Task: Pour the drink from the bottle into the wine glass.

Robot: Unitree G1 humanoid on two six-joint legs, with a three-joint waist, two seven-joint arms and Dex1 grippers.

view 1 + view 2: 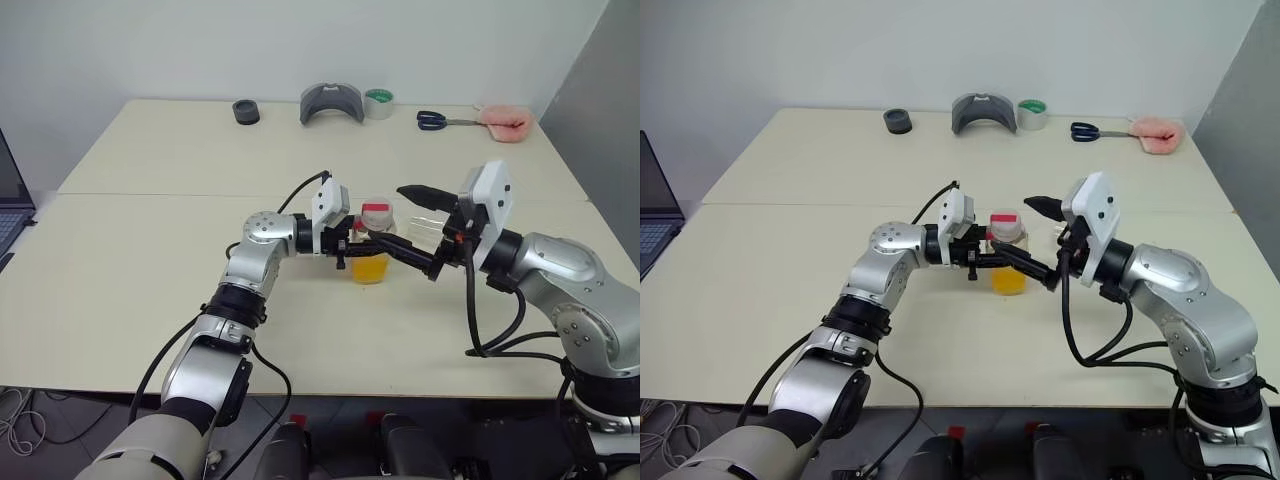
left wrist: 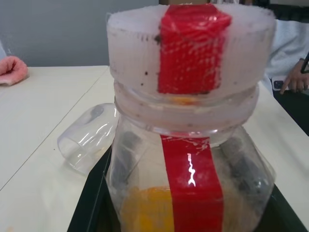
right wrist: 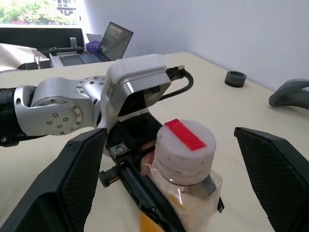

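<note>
We find the bottle [image 1: 372, 246] held upright above the table [image 1: 150, 250], near the middle of the front half. The left gripper [image 1: 385, 248] is clamped on its body from the robot's left side, one black finger passing along the front of the bottle and reaching out past it toward the right arm. The drink [image 1: 369, 268] fills only the lower part of the bottle, orange-yellow. The cap [image 3: 185, 147] is in place — whitish, with a red strip across its top, and a matching red stripe runs down the body below it.

The right gripper [image 3: 169, 183] stands wide open, held above the table at cap height, just to the right of the bottle. In the right wrist view its two fingers [image 3: 65, 186] straddle the cap, clear of it on both sides — no contact.

The wine glass [image 2: 89, 137] lies on its side on the table just beyond the bottle, its open mouth visible in the left wrist view. We cannot make out its stem.

Along the far edge we note a black ring [image 1: 246, 111], a grey curved holder [image 1: 331, 103], a tape roll [image 1: 379, 102], scissors [image 1: 440, 120] and a pink cloth [image 1: 503, 122]. A laptop [image 1: 12, 200] sits beyond the table's left edge.
</note>
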